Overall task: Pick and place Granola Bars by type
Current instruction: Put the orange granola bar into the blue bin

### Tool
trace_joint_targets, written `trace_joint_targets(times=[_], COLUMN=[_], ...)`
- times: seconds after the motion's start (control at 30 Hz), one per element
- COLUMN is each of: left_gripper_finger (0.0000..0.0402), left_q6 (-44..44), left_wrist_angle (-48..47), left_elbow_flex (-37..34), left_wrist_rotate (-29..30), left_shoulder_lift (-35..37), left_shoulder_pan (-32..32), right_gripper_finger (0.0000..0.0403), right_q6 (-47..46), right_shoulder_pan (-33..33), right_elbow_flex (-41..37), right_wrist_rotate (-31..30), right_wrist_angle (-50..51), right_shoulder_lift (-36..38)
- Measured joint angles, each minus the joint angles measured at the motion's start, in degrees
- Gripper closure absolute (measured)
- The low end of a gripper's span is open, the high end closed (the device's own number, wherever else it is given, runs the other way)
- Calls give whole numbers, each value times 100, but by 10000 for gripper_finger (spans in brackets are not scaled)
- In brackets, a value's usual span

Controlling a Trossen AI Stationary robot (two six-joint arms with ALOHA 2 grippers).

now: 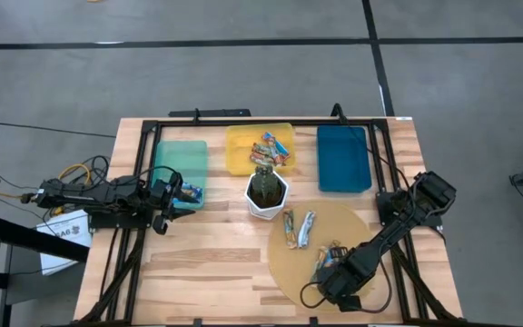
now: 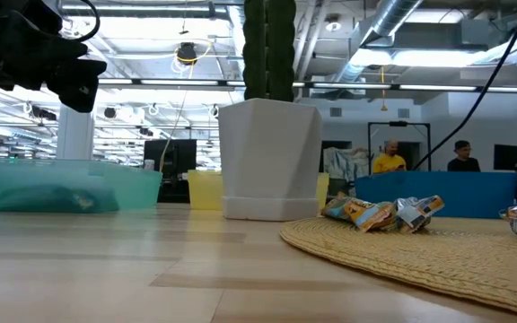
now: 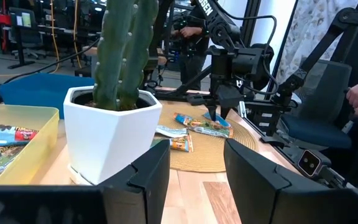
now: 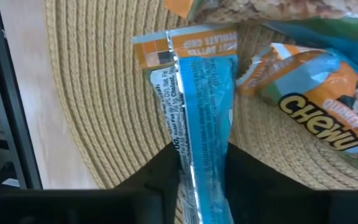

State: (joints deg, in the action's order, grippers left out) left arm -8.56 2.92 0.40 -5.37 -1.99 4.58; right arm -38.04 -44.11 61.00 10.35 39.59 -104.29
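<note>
from above, the right gripper (image 1: pixel 332 272) is down on the woven mat (image 1: pixel 370 218) among a small heap of granola bars (image 1: pixel 327 259), two more bars (image 1: pixel 298 228) beside the white cactus pot (image 1: pixel 267 193). the left gripper (image 1: pixel 172 194) hangs over the teal bin (image 1: pixel 180 154); further bars sit in the yellow bin (image 1: pixel 243 150).

low down, wrapped bars (image 2: pixel 380 213) rest on the mat's edge.

the left wrist view shows its fingers (image 3: pixel 143 176) parted, nothing between them.

the right wrist view: fingers (image 4: pixel 166 165) close around a blue bar (image 4: pixel 199 118) on the mat.
</note>
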Motion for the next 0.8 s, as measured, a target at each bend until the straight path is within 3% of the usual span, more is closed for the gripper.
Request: trace_joint_targets(times=[0.3,0.5,0.8], left_gripper_finger=[257,257,257], left_q6=[-2,0,0], left_wrist_angle=[0,1,0], left_elbow_flex=[0,1,0], left_wrist_rotate=[1,-1,1], left_shoulder_lift=[2,0,1], left_shoulder_pan=[0,0,-2], right_gripper_finger=[364,376,377], right_q6=[3,1,-63], right_shoulder_pan=[89,175,531], right_elbow_flex=[-1,-8,-8], right_wrist_rotate=[209,581,765], right_wrist_angle=[-45,-158,-286], right_shoulder_lift=[15,275,1281])
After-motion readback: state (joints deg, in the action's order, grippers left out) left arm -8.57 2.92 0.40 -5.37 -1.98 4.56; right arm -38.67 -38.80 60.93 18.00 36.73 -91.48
